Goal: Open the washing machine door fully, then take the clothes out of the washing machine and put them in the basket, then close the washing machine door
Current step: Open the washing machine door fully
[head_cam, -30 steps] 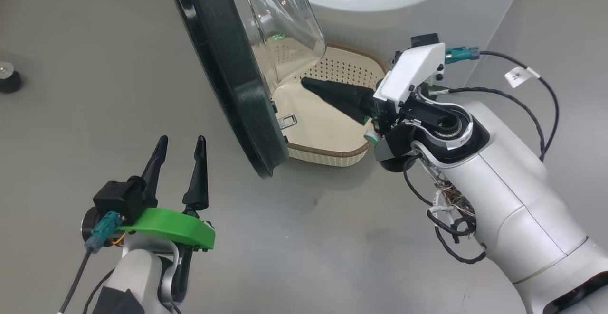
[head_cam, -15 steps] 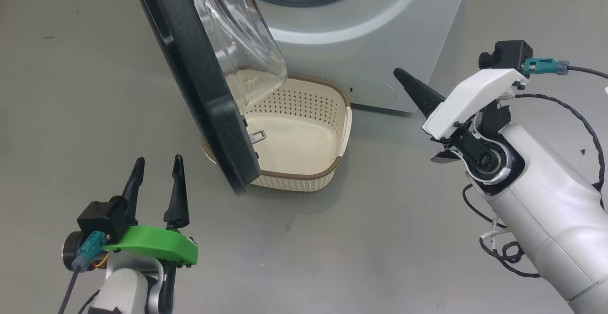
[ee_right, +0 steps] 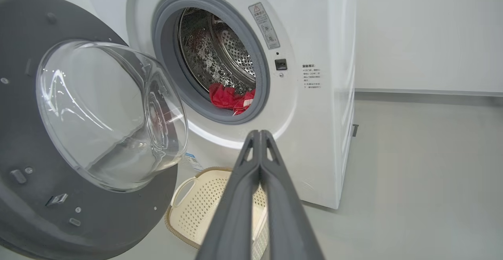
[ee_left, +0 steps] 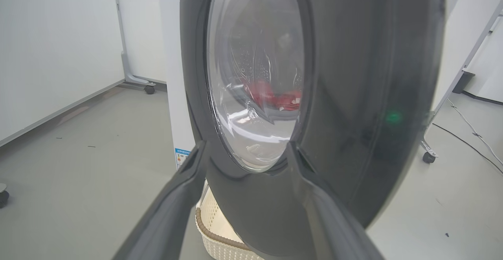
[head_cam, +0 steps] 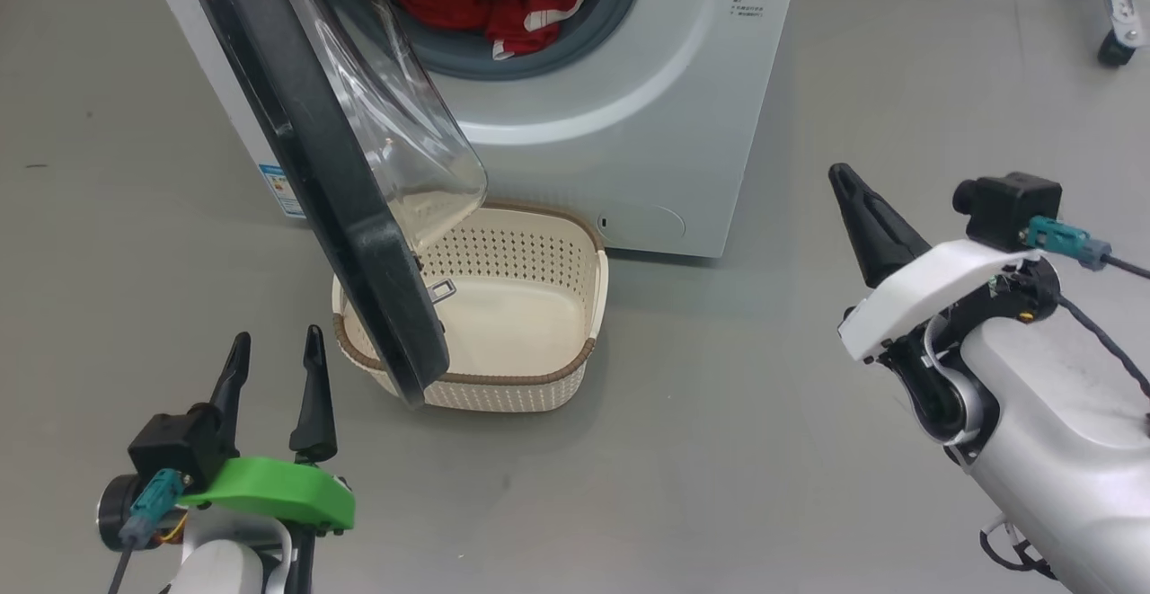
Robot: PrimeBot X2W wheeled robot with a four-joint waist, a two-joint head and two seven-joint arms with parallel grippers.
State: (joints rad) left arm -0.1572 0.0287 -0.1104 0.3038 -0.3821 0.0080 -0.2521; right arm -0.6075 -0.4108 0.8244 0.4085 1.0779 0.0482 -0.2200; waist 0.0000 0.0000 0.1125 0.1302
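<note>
grey floor spreads around the washing machine, and that is where a garment lands if this goes badly. the door stands swung out roughly square to the front, not folded right back. its lower edge hangs over the left part of the basket, which sits on the floor just before the machine. the clothes lie in a red heap at the mouth of the drum.

your left gripper has its fingers spread wide and holds nothing; it faces the door's outer side, near but apart. your right gripper has its fingers pressed together on nothing, well to the right of the machine, pointing toward the opening.

i judge the door step unfinished. push with the left and a spread finger may slip off the glossy face, or the door may knock the basket. leave it, and it may drift into your right arm as you reach in; it also covers part of the basket, so a garment may miss. reach in with the right fingers pressed together and you only shove the clothes deeper.
</note>
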